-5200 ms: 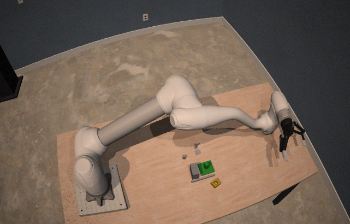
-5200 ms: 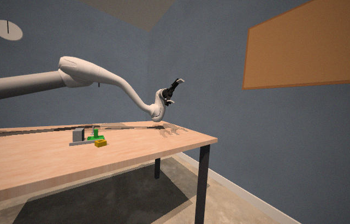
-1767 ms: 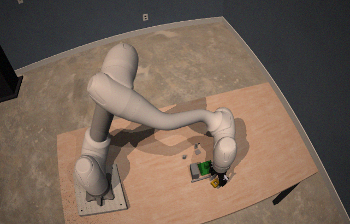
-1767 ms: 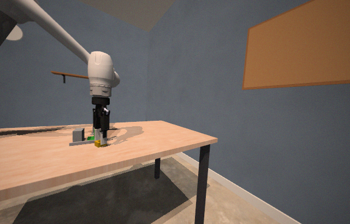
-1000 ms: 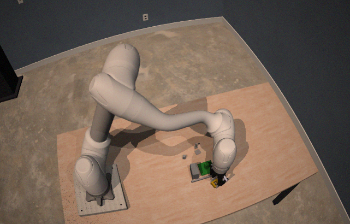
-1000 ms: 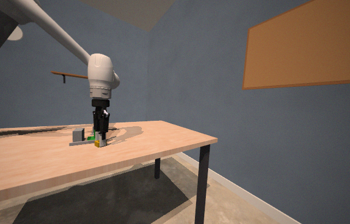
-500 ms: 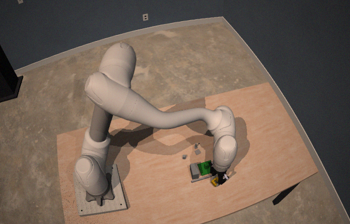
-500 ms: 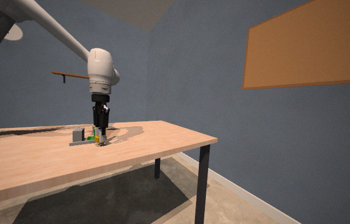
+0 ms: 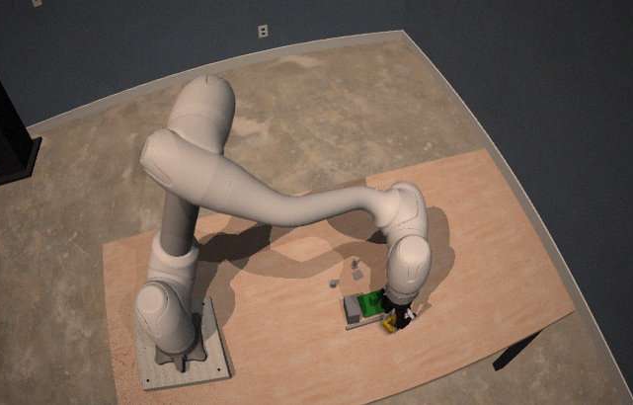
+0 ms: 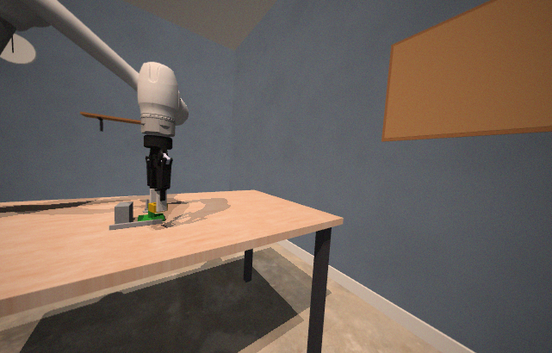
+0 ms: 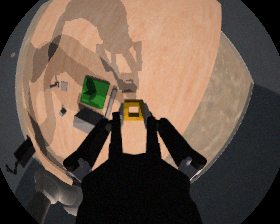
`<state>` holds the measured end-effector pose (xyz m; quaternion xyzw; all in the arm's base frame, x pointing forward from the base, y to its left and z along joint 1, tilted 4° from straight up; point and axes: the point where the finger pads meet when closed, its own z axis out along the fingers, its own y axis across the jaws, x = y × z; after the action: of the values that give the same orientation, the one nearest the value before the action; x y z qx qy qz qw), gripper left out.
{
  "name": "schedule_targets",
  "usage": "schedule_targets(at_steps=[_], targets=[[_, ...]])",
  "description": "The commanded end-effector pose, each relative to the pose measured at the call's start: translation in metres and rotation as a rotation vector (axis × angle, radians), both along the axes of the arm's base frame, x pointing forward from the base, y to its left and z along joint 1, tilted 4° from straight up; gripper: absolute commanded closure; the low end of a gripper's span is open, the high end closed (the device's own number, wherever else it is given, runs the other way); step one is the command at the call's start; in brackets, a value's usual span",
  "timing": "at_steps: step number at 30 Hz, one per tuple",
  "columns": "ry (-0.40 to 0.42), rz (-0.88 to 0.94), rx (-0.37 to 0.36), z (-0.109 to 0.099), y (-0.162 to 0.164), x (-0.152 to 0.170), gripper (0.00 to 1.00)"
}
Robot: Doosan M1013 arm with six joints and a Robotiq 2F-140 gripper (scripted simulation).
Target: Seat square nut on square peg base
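Observation:
My gripper (image 9: 395, 320) points straight down and is shut on the yellow square nut (image 9: 388, 326). In the exterior view the nut (image 10: 152, 207) hangs a little above the table, between the fingertips (image 10: 158, 205). In the wrist view the nut (image 11: 132, 111) sits between the two dark fingers. A green base (image 9: 370, 303) with a raised part on top lies just left of the gripper on a thin grey plate (image 9: 361, 325). The green base also shows in the exterior view (image 10: 151, 217) and the wrist view (image 11: 95, 92). I cannot make out the peg's shape.
A grey block (image 9: 352, 308) stands on the plate beside the green base and also shows in the exterior view (image 10: 123, 212). Three small grey pieces (image 9: 357, 275) lie farther back on the wooden table. The table's right edge (image 10: 330, 221) is near. The arm's base plate (image 9: 183, 352) is at the table's left.

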<state>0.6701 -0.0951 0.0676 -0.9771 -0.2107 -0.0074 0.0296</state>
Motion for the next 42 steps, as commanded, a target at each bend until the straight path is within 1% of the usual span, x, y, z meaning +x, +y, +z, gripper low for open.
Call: schedule_targets(at_steps=[1,5,7,9,12,14,17,20,38,42], targets=[[0.000,0.000,0.000,0.008,0.000,0.000,1.00],[0.000,-0.005,0.000,0.008,0.001,0.000,1.00],[0.002,-0.030,0.000,0.009,0.010,-0.002,1.00],[0.005,-0.082,0.000,0.010,0.028,-0.004,1.00],[0.012,-0.190,0.001,0.012,0.065,-0.012,1.00],[0.012,-0.190,0.001,0.012,0.065,-0.012,1.00],[0.018,-0.289,0.001,0.014,0.099,-0.020,1.00],[0.021,-0.338,0.001,0.015,0.114,-0.025,1.00],[0.021,-0.342,0.001,0.015,0.116,-0.026,1.00],[0.021,-0.343,0.001,0.009,0.117,-0.025,1.00]])
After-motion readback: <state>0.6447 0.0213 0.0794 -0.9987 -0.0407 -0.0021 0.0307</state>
